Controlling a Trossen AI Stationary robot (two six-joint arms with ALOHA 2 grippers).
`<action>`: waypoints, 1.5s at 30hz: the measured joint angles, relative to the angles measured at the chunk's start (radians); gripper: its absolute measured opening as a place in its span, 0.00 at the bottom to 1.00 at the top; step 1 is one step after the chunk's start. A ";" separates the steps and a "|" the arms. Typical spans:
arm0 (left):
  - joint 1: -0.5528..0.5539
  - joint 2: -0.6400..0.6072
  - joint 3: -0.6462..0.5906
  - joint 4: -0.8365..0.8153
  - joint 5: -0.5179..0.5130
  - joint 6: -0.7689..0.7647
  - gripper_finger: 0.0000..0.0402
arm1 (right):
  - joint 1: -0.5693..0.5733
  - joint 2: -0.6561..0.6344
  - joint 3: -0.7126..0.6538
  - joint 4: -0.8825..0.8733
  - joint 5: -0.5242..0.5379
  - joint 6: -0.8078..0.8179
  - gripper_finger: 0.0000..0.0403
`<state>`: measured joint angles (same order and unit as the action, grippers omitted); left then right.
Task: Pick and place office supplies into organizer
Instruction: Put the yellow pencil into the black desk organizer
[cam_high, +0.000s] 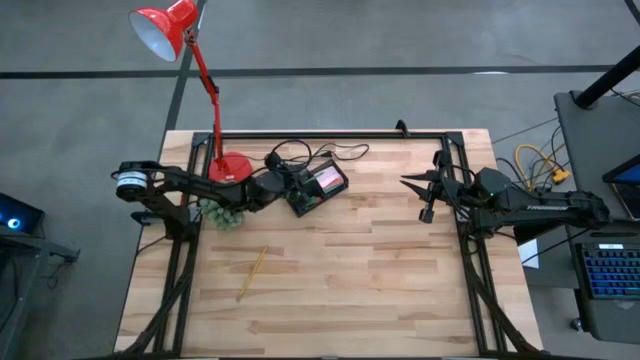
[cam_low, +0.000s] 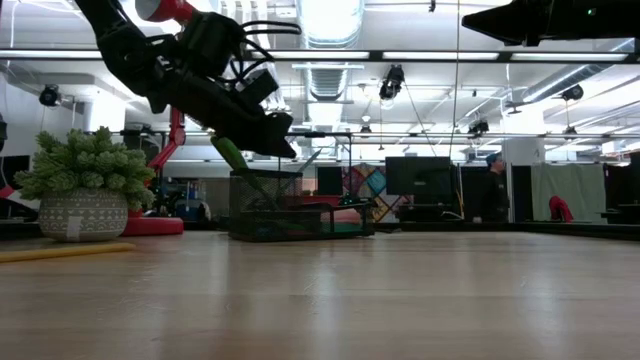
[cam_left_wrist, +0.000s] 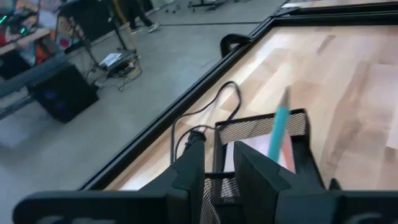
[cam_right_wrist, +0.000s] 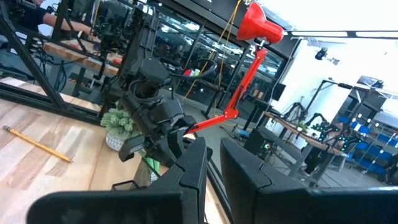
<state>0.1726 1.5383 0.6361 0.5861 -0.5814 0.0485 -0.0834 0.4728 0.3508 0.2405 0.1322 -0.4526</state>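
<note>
The black mesh organizer (cam_high: 318, 185) stands on the table near the far edge, just left of the middle, with a pink pad (cam_high: 327, 178) inside it. My left gripper (cam_left_wrist: 219, 168) hangs open just over its left end (cam_low: 285, 150). A green pen (cam_low: 240, 165) slants down below the fingers, its lower end inside the organizer (cam_low: 300, 215). In the left wrist view the pen (cam_left_wrist: 278, 130) shows beside one finger, not between the two. A yellow pencil (cam_high: 252, 272) lies flat on the wood nearer the front. My right gripper (cam_high: 405, 182) waits shut at the right, raised and holding nothing. My left gripper has nothing between its fingers (cam_left_wrist: 193, 165). The pen's upper end (cam_low: 218, 142) is close under the gripper, and I cannot tell whether it touches a finger there.
A potted plant (cam_high: 222, 212) and the red lamp's round base (cam_high: 232, 167) stand just left of the organizer, under my left arm. A black cable (cam_high: 300, 152) loops along the far edge. The wide middle of the table (cam_high: 350, 260) is bare wood.
</note>
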 joint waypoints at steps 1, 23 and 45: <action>-0.001 -0.002 0.001 0.003 0.012 0.013 0.18 | 0.000 0.000 0.000 0.000 0.000 0.000 0.09; -0.090 -0.193 0.000 -0.006 0.523 -0.050 0.18 | 0.000 0.000 0.000 -0.001 0.000 0.000 0.09; -0.219 -0.422 -0.001 -0.499 0.744 -0.514 0.18 | 0.000 0.000 0.000 0.000 0.000 0.000 0.09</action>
<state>-0.0469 1.1163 0.6355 0.0873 0.1624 -0.4660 -0.0834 0.4728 0.3508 0.2401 0.1322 -0.4526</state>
